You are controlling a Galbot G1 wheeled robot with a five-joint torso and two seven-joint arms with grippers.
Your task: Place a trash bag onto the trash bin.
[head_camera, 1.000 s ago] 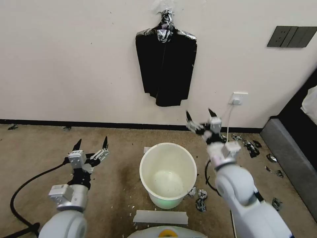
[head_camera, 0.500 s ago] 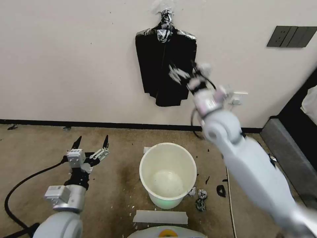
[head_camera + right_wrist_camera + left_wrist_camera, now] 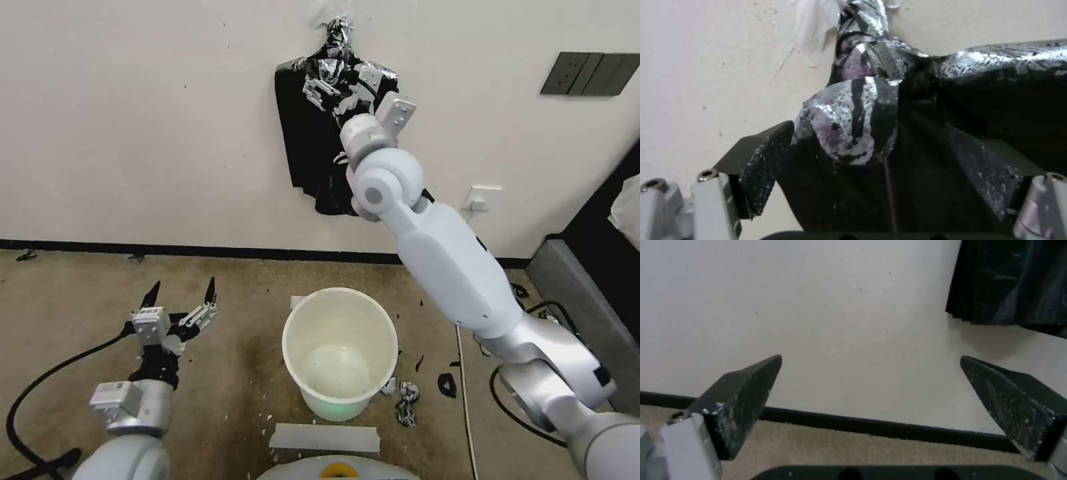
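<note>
**Right tool at the hanging bags, nothing pinched yet**

The right tool [image 3: 333, 90] was up against the wall at the top of the black bag bundle [image 3: 313, 153], just below its crinkled knot [image 3: 862, 20]. In the right wrist view the 2 fingers [image 3: 760, 160] stood spread on either side of the folded plastic, with a silvery crumpled flap [image 3: 849, 123] between them; they had not pressed together on anything. The trash bag to be used looked to be 1 layer of that bundle; I could not tell which layer. The trash bin [image 3: 340, 297] stood on the carpet floor [image 3: 80, 293] below, upright, open and unlined, well apart from the bags. The left tool [image 3: 181, 300] hovered low beside the bin on the robot's left, fingers [image 3: 742, 396] spread wide, holding nothing.

Handling, as a judgement: the film was thin, glossy and very light, so it should be floppy, slippery and easy to tear; small black scraps [image 3: 407, 400] on the floor by the bin fit that. Layers would likely cling, so a deep bite risks taking several. Best hold is probably the loose crumpled flap near the gathered top, pinched shallow, then peeled away gently rather than yanked.
</note>
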